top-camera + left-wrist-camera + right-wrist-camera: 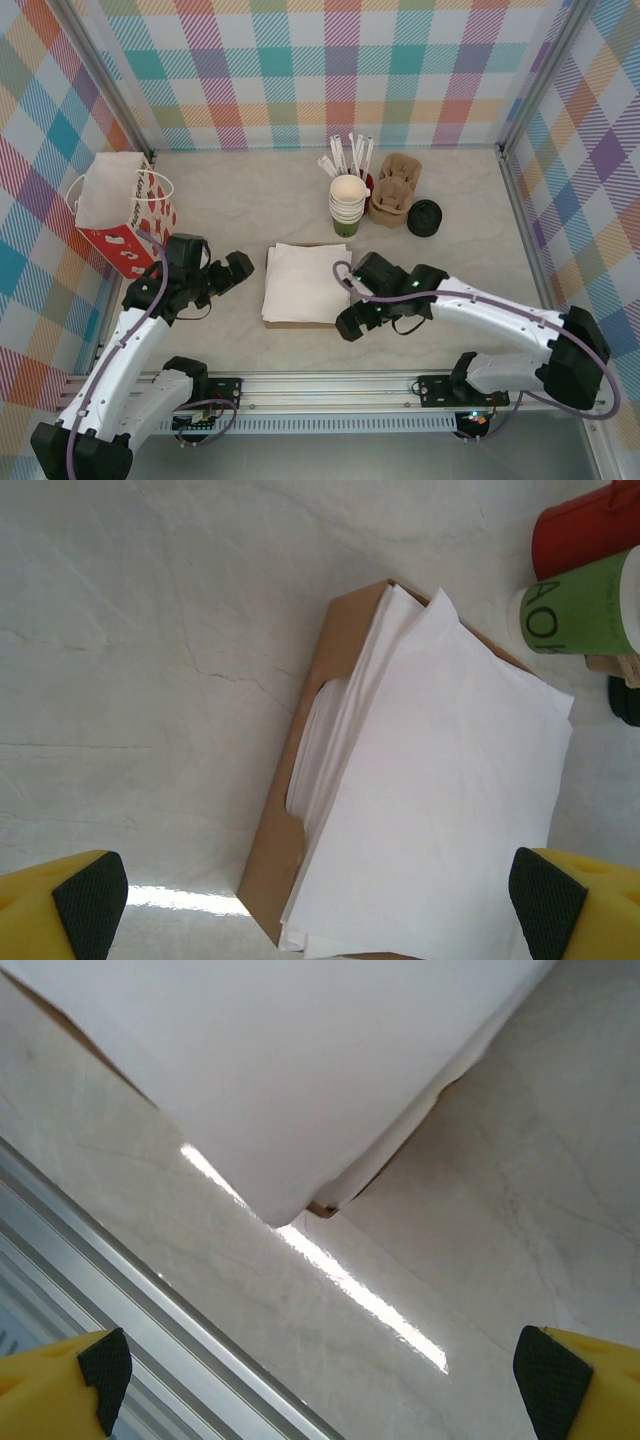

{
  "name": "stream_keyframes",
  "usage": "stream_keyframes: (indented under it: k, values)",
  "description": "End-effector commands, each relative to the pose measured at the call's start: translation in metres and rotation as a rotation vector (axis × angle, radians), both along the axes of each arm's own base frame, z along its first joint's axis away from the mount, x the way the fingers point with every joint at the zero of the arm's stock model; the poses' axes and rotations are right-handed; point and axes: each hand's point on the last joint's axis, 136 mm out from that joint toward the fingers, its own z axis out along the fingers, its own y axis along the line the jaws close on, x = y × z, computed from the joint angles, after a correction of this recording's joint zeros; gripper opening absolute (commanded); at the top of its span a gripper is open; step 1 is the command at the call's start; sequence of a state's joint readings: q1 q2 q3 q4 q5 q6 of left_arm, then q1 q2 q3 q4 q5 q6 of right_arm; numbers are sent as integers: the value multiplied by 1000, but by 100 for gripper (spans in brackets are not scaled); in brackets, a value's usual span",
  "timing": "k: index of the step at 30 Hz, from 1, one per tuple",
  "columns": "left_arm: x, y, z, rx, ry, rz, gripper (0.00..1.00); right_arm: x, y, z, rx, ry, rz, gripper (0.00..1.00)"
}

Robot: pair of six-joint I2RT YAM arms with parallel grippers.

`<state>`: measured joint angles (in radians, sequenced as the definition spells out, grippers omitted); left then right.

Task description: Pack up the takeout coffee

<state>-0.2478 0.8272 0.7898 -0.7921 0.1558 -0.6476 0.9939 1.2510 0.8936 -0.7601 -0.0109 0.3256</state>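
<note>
The takeout coffee point(347, 207) is a green paper cup with a cream rim. It stands upright at the back of the table, right of centre. In the left wrist view the cup point(585, 608) lies at the upper right edge. My left gripper point(230, 280) is open and holds nothing; it hovers left of the napkin stack point(303, 285), well short of the cup. The left gripper point(320, 905) frames the napkins point(440, 800) from above. My right gripper point(355, 305) is also open with nothing in it, at the stack's near right corner point(300, 1205). Bare table lies under the right gripper point(320, 1385).
A red and white paper bag point(122, 210) stands open at the back left. By the coffee are a red cup with white sticks point(364, 178), brown cardboard carriers point(396, 190) and a flat black lid point(424, 217). A metal rail point(330, 385) runs along the near edge.
</note>
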Motion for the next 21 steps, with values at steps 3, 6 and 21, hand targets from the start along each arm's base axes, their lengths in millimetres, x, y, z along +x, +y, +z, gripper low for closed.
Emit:
stream_keyframes:
  k: [3,6,21]
  values:
    - [-2,15,2,69,1,59,100,-11,-8,-8,-136,29,45,100]
    - [-3,21,2,87,-5,85,100,-16,-9,-12,-160,51,74,100]
    - [-6,39,2,131,-28,191,100,0,21,-35,-180,35,169,99]
